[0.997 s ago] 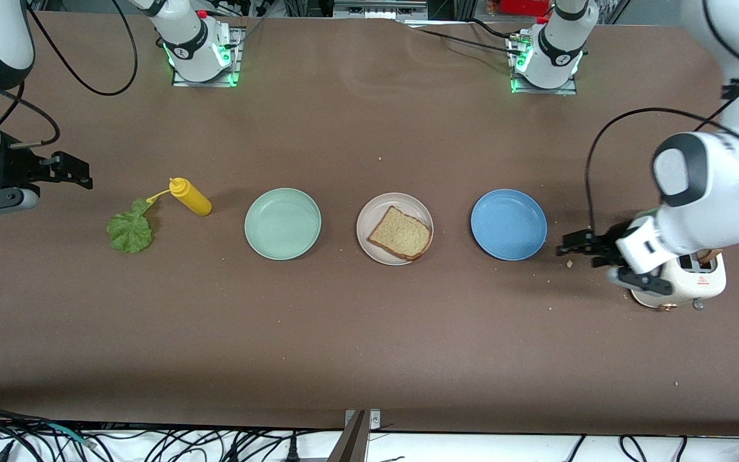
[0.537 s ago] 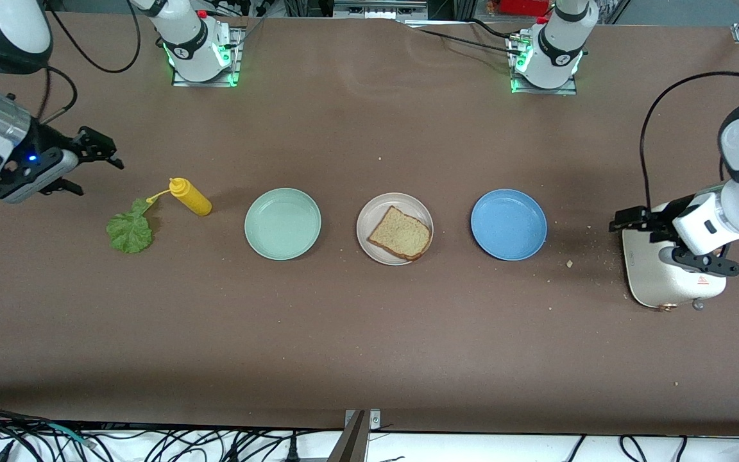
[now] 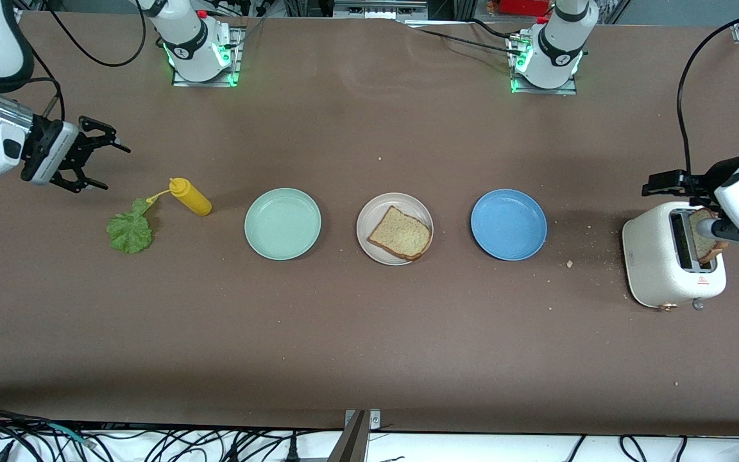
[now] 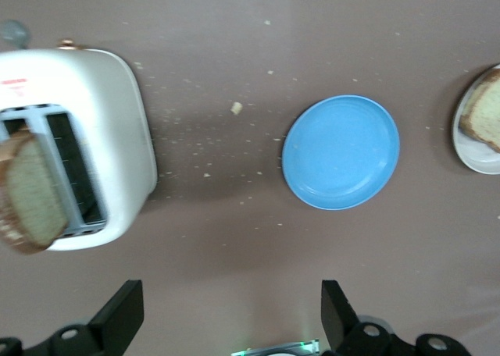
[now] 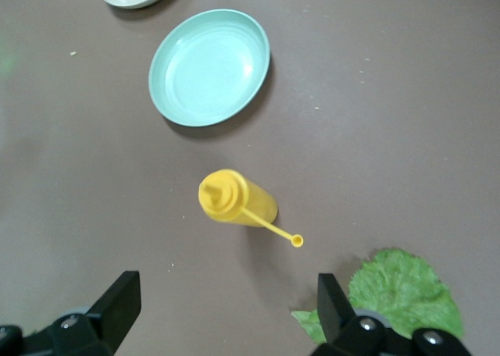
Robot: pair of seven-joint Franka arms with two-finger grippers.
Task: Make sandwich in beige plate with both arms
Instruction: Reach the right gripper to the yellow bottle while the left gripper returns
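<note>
One bread slice [image 3: 400, 233] lies on the beige plate [image 3: 369, 218]; another [image 3: 703, 241] stands in the toaster [image 3: 655, 263]. The left gripper [image 4: 226, 321] hangs over the table beside the toaster, fingers spread. The right gripper [image 3: 101, 156] hangs near the lettuce [image 3: 129, 231], fingers spread.

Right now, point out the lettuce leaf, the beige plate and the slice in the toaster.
lettuce leaf [image 3: 129, 231], front view, middle of the leaf.
beige plate [image 3: 369, 213], front view, bare rim beside the bread.
slice in the toaster [image 4: 33, 194], left wrist view, face of the slice.

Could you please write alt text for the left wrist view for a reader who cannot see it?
A slice of bread stands in a white toaster on a brown table, beside a blue plate. The left gripper hangs above, fingers open.
</note>
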